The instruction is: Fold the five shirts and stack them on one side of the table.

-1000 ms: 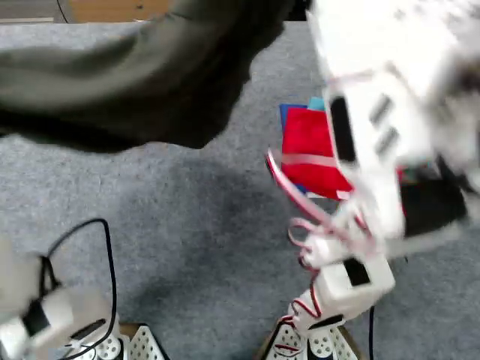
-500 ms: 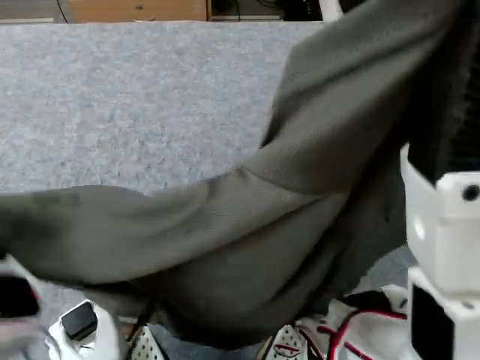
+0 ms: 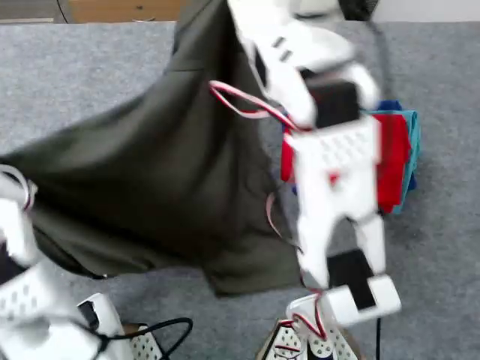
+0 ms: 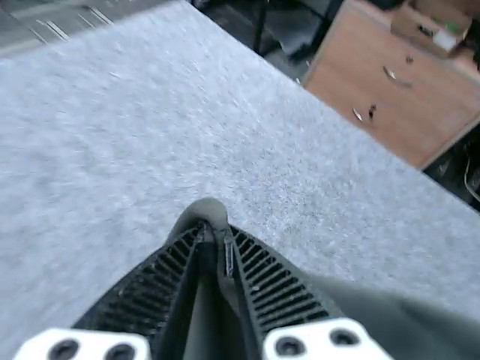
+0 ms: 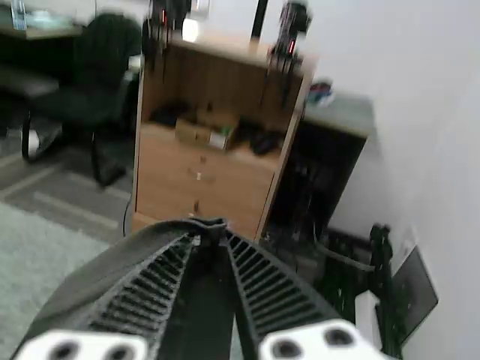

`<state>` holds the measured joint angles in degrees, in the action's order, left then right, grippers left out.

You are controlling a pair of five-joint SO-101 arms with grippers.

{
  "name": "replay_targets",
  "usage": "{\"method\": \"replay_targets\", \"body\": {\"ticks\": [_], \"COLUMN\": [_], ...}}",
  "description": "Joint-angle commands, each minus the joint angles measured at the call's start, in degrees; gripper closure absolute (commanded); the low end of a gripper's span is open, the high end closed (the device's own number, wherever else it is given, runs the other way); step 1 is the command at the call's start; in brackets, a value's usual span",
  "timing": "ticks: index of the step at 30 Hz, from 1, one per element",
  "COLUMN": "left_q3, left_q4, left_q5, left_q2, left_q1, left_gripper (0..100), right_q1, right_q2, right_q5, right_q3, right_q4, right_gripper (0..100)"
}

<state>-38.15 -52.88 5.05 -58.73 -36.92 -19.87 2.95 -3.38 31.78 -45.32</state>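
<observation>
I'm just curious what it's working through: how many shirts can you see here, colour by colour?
Dark olive shirt: 1
Red shirt: 1
Blue shirt: 1
Teal shirt: 1
Total: 4 in view

shirt (image 3: 150, 187) is showing plain dark olive | table (image 3: 67, 82) is showing flecked grey | stack (image 3: 394, 165) is showing red, with blue and teal edges | arm (image 3: 337, 150) is showing white with black blocks | wires (image 3: 232, 94) are showing red and white | left gripper (image 4: 214, 234) and right gripper (image 5: 210, 234) are showing ribbed black
</observation>
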Motion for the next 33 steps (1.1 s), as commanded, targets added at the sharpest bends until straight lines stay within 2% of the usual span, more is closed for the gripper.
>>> {"method": "replay_targets", "body": {"ticks": [1,4,6,17,20,25,30,33], "left_q3": [-4.5,-0.6,4.1,28.2,33.1,38.9,41.8,48.2], "left_q4": [21.6,30.3,33.2,33.4,28.4,14.0,9.8,5.5], "left_q5": [0.1,2.2,2.5,2.0,2.0,1.9,1.9,2.3], "left_q2": [7.6,18.1,24.6,52.4,56.6,57.5,57.5,54.6], "left_q1": [1.3,1.1,1.0,4.0,4.4,5.6,5.5,4.6], "left_gripper": [98,98,98,98,98,98,98,98], "right_q1": [-0.6,-0.6,-0.6,-0.5,-0.5,0.7,2.5,3.5], "right_q2": [5.7,11.6,15.5,36.7,40.3,43.4,44.5,42.8], "right_q5": [-0.4,-0.4,-0.1,-0.4,-0.4,-0.4,0.0,0.1], "right_q3": [-1.2,3.9,8.8,36.3,41.4,47.6,51.9,58.0], "right_q4": [11.0,13.5,13.6,11.3,6.9,-1.7,-5.5,-7.3], "right_gripper": [99.7,99.7,99.7,99.7,99.7,99.7,99.7,99.7]}}
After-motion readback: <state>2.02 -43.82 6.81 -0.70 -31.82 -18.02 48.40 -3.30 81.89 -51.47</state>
